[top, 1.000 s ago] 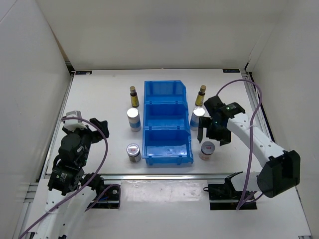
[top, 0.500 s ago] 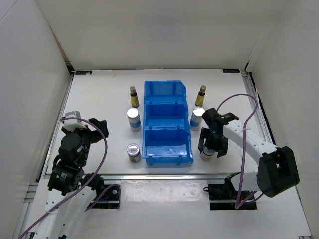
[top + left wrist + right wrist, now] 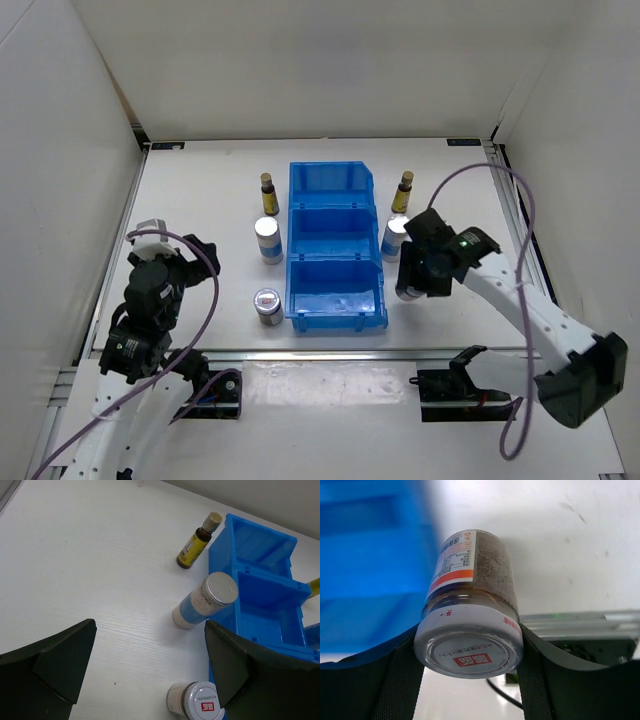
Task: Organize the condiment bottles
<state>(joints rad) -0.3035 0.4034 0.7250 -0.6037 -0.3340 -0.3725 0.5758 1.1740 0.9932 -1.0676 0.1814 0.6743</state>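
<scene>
Top external view: the blue bin sits mid-table. My right claw hangs just beside the right wall of its nearest compartment, clenched on a short grey jar. The jar's long axis runs between my fingers, with the lid toward my wrist and the bin to its left. My left claw gapes, well apart.

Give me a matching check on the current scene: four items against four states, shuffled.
1. right gripper
2. left gripper
3. blue bin
4. left brown bottle

A. open, holding nothing
B. stands upright beside the bin's far compartment
C. clamped on the grey jar
D. no bottles inside

Pairs: 1-C, 2-A, 3-D, 4-B
</scene>
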